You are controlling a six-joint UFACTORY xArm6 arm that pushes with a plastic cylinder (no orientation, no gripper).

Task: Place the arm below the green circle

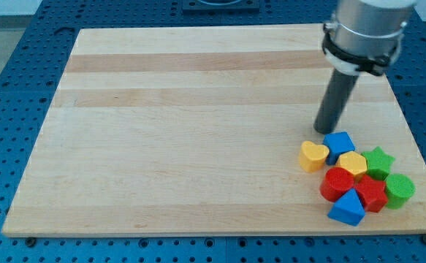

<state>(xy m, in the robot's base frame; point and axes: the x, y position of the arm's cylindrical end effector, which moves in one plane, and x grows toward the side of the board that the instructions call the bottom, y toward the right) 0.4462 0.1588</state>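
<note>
The green circle (400, 189) lies at the right end of a cluster of blocks near the board's lower right corner. My tip (323, 131) rests on the board just above and left of the cluster, right above the blue cube (339, 144). The tip is well up and to the left of the green circle, with other blocks between them.
The cluster also holds a yellow heart (313, 155), a yellow block (353, 164), a green star (378, 161), a red cylinder (336, 182), a red block (371, 193) and a blue triangle (347, 208). The wooden board (183, 131) ends just below and right of the cluster.
</note>
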